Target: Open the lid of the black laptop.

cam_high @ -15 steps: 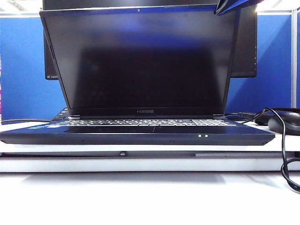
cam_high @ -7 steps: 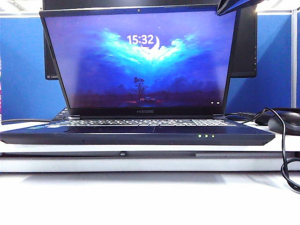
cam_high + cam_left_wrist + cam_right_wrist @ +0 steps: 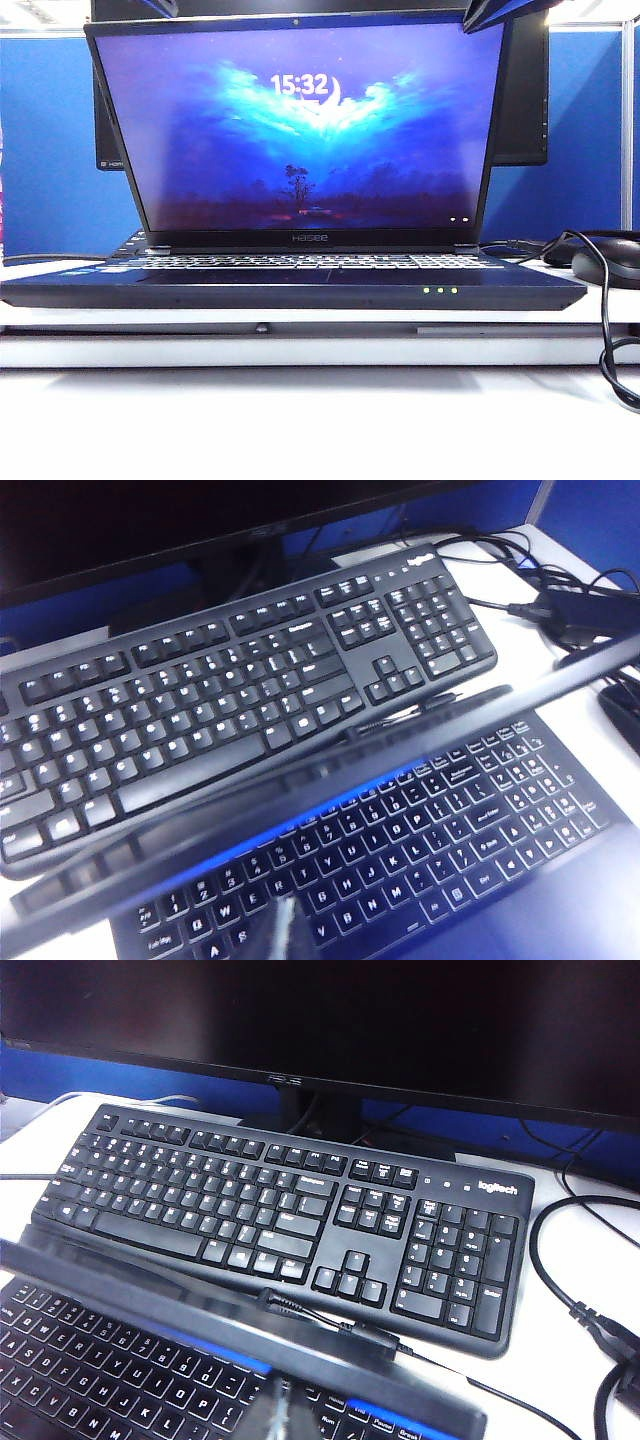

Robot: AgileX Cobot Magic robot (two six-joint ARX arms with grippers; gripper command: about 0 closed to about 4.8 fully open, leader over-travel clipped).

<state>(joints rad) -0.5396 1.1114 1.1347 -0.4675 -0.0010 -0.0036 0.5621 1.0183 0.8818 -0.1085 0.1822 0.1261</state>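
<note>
The black laptop [image 3: 300, 285] stands open on the white table, facing the exterior camera. Its lid [image 3: 300, 130] is raised to a little short of upright, and the screen shows a blue lock picture with a clock. My left gripper [image 3: 160, 6] is just above the lid's top left edge. In the left wrist view the left gripper [image 3: 285, 930] is shut and empty, hanging over the laptop's lit keys [image 3: 420, 830] beyond the lid's edge [image 3: 300, 780]. My right gripper [image 3: 497, 12] is at the lid's top right corner. It [image 3: 280, 1415] is shut, right at the lid's edge [image 3: 200, 1315].
A larger black monitor [image 3: 350, 1020] on a stand rises behind the laptop, with a separate black keyboard [image 3: 280, 1210] between them. A mouse [image 3: 610, 262] and a looping black cable [image 3: 605, 320] lie at the right. A power brick [image 3: 590, 610] sits near the keyboard's end.
The laptop's screen went from dark to lit, and a third green light came on at its front edge. The left gripper's tip has come into the exterior view at the top left.
</note>
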